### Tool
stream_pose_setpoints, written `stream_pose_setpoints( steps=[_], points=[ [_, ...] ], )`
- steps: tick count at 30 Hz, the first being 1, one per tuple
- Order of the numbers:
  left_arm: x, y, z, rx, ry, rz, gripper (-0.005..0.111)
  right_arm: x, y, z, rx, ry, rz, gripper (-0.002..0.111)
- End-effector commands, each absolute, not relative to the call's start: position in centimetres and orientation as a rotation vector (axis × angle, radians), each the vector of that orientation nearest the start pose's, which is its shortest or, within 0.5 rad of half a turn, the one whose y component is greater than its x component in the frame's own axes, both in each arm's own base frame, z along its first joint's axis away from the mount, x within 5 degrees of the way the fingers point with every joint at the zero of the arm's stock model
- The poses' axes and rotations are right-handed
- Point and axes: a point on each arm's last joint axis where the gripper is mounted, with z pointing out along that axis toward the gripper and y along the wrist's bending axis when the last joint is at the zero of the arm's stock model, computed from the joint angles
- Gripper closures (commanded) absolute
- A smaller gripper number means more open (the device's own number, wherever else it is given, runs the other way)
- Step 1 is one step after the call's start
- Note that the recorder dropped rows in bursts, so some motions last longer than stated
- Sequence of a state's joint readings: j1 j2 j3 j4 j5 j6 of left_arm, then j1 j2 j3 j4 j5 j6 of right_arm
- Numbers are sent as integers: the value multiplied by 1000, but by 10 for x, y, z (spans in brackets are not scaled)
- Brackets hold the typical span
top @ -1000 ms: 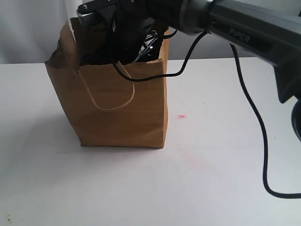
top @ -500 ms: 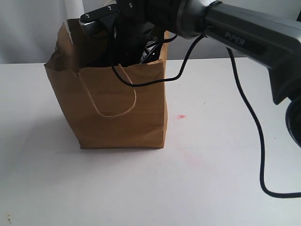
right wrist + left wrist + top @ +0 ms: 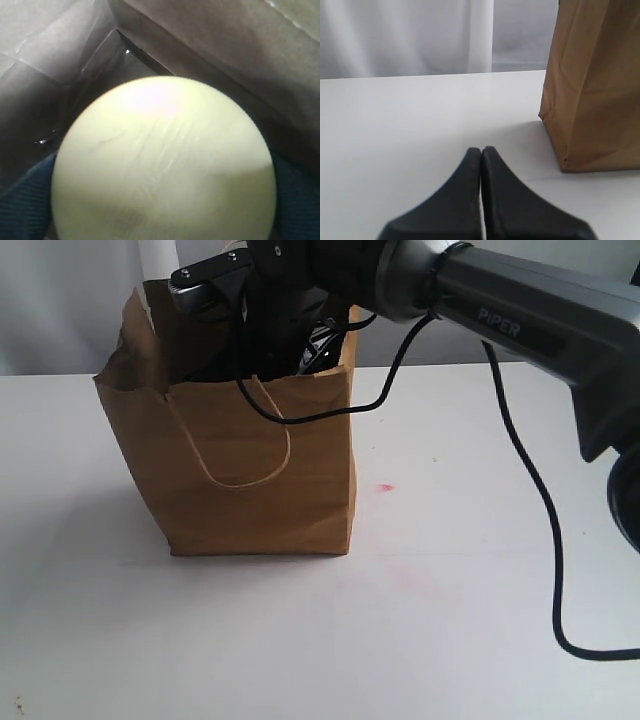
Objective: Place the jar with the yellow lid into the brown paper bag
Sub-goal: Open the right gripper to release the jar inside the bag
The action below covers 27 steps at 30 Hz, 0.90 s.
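Right hand (image 3: 161, 207) down inside brown paper bag (image 3: 250, 475), fingers (image 3: 25, 202) grasping yellow-lidded jar (image 3: 165, 150); jar within bag walls. Left hand (image 3: 481, 152) clenched, empty, low over white table (image 3: 395, 110), near bag.

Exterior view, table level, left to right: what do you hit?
brown paper bag → red mark → black cable → dark rounded part at the frame edge. The right arm spans from the bag to the edge, so it is left out.
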State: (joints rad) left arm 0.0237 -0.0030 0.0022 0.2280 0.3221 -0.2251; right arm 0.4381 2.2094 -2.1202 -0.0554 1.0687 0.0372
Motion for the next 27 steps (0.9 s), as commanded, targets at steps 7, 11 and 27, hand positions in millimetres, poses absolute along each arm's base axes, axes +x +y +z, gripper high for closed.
stream_pose_setpoints(
  steps=[7,11,27],
  points=[
    [54,7,185,-83,1793,66,106,449,206,272,-549,2558,80,47],
    [54,7,185,-83,1793,66,106,449,206,272,-549,2558,80,25],
    [54,7,185,-83,1793,66,106,449,206,273,-552,2556,80,11]
  ],
)
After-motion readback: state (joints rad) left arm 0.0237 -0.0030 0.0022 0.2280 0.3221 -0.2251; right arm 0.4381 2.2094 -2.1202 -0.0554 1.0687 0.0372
